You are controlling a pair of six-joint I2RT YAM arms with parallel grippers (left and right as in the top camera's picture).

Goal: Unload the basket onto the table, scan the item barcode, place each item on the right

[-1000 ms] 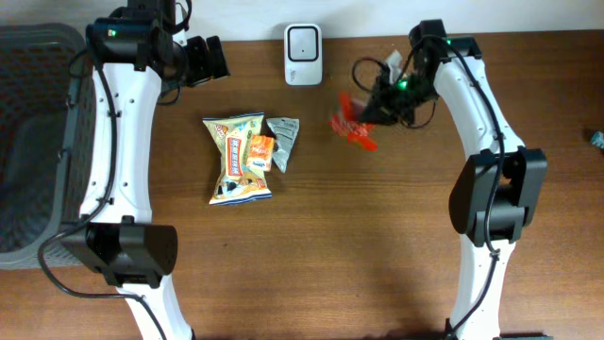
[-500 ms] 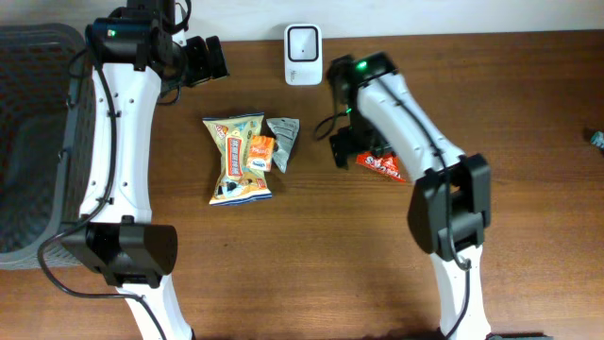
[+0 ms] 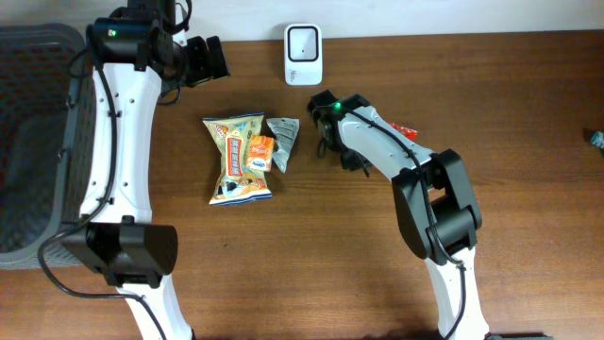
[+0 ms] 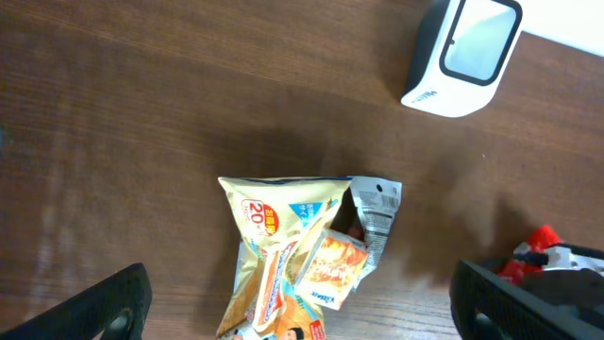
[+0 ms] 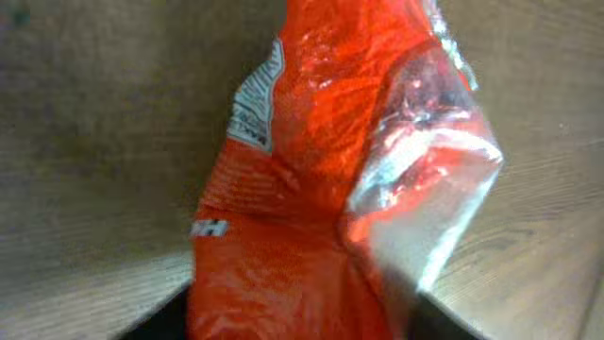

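Red snack packet (image 5: pixel 311 189) fills my right wrist view, low over the table (image 3: pixel 528 236), near the barcode scanner (image 3: pixel 303 42). I can't tell if my right jaws grip it. My left jaws gape, idle. I'd confirm the hold first, then face the barcode squarely to the scanner window.

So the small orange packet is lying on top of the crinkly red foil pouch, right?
No. The small orange packet lies on top of the yellow plastic snack bag, not on the red foil pouch, which lies apart from both. The overhead view shows it.
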